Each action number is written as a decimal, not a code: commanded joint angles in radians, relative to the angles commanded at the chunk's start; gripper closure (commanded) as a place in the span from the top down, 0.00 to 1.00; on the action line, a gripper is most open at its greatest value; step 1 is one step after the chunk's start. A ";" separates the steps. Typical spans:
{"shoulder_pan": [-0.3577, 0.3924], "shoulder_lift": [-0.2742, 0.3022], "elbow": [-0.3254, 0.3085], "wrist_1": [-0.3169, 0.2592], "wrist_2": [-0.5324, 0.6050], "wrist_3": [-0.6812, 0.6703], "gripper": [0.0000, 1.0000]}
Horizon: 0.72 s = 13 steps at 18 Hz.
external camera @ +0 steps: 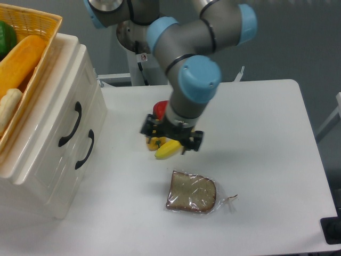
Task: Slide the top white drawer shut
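Fingers open, gripper (171, 140) above banana (167, 150), top white drawer (64, 114) apart

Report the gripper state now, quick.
Gripper: open as it hangs over the banana, away from the top white drawer.

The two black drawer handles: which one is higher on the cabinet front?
The upper black handle, on the top white drawer. The lower black handle sits below it and further right in the picture.

A wrapped bread slice (192, 191) lies near a banana (167, 150) on the white table (266, 160).
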<state>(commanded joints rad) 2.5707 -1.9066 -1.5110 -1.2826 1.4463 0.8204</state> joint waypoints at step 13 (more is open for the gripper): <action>0.264 -0.129 0.025 0.088 0.126 0.690 1.00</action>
<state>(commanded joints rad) 2.8348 -2.0355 -1.4864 -1.1950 1.5720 1.5105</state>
